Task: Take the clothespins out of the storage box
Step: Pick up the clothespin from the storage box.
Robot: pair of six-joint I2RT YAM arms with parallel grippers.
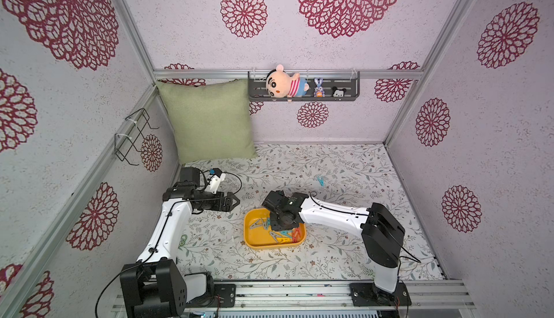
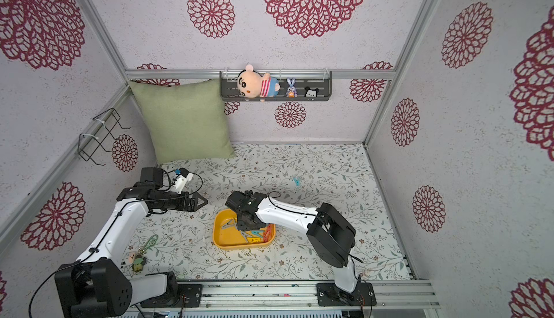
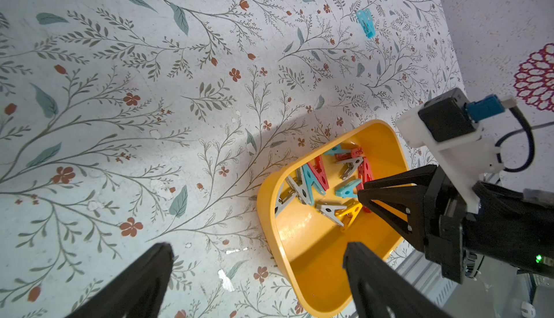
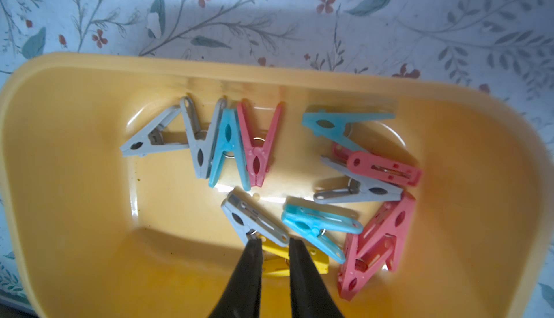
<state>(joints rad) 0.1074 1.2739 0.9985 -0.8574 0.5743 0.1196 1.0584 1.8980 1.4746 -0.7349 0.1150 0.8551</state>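
The yellow storage box [image 1: 256, 237] [image 2: 224, 235] sits mid-table and holds several clothespins [image 1: 281, 235] [image 4: 227, 145] in grey, teal, red and yellow. My right gripper [image 4: 274, 243] reaches down into the box, its narrow jaws slightly apart above a yellow clothespin [image 4: 311, 261], with a grey one [image 4: 254, 223] lying across its tip. In the left wrist view the right gripper's fingers [image 3: 377, 196] stand over the pins. One teal clothespin [image 1: 320, 181] [image 3: 366, 22] lies on the table beyond the box. My left gripper [image 1: 235, 201] [image 3: 257, 249] hovers wide open left of the box, holding nothing.
A green pillow [image 1: 209, 121] leans in the back left corner. On the back wall hangs a dark shelf [image 1: 302, 99] with plush toys, and a wire rack [image 1: 132, 136] is on the left wall. A small keychain toy [image 2: 139, 259] lies near the left arm's base.
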